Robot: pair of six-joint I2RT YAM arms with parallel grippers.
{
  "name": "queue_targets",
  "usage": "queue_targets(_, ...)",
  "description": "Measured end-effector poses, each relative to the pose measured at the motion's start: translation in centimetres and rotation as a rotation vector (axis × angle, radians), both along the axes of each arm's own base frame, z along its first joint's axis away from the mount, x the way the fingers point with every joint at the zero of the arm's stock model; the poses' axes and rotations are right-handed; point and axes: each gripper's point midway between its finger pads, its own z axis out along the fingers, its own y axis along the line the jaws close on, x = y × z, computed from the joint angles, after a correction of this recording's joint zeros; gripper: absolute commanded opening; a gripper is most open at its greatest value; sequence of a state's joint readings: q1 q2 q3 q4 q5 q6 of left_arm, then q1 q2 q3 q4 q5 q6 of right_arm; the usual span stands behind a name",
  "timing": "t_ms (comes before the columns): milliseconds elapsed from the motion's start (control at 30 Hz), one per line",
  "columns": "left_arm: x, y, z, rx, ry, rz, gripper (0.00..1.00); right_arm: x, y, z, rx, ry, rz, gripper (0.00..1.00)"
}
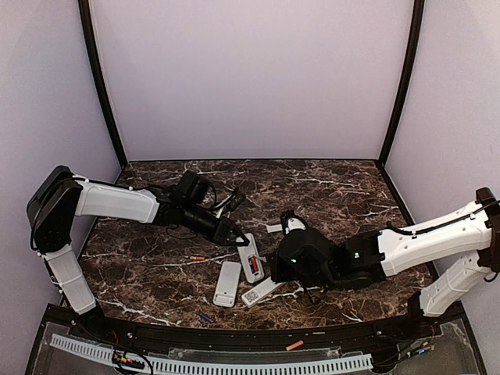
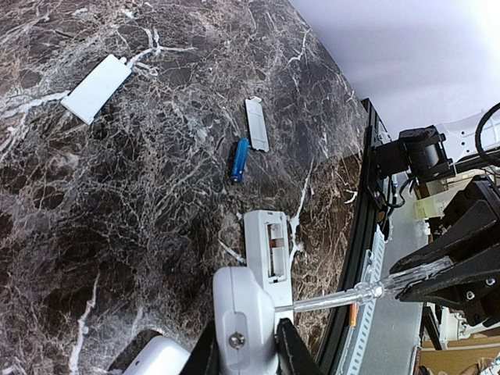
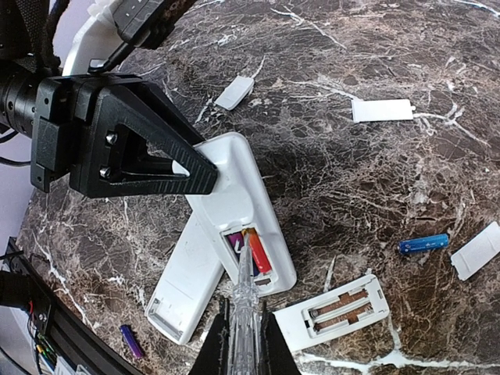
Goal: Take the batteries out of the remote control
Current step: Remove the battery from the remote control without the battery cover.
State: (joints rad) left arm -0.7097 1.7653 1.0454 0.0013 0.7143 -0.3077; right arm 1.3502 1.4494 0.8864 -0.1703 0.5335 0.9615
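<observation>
My left gripper is shut on the far end of a white remote control held face down above the table with its compartment open. Inside sit an orange-red battery and a purple battery. My right gripper is shut on a clear pry tool, whose tip rests between the two cells. From above, both grippers, left and right, meet over this remote. A loose blue battery and a purple one lie on the table.
Two more white remotes lie close by: one partly under the held one, one with an empty compartment. White covers are scattered about. An orange cell lies left, another on the front frame.
</observation>
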Motion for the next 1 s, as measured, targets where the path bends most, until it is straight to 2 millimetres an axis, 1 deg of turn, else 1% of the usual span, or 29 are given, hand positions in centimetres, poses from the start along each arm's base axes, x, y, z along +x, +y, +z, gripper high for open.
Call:
queue_targets(400, 0.01, 0.0, 0.01, 0.001, 0.001, 0.0, 0.0, -0.03, 0.19, 0.28, -0.004, -0.023, 0.013, 0.0)
queue_targets(600, 0.03, -0.02, 0.0, 0.001, 0.001, 0.0, 0.0, -0.55, 0.42, 0.35, -0.004, -0.03, 0.023, 0.0)
queue_targets(833, 0.04, -0.02, -0.01, 0.002, 0.002, 0.001, 0.0, -0.3, 0.62, -0.39, -0.031, -0.043, 0.014, 0.0)
queue_targets(1000, 0.02, -0.02, -0.03, 0.002, 0.002, 0.0, 0.0, -0.23, 0.75, -0.31, -0.037, -0.053, 0.006, 0.0)
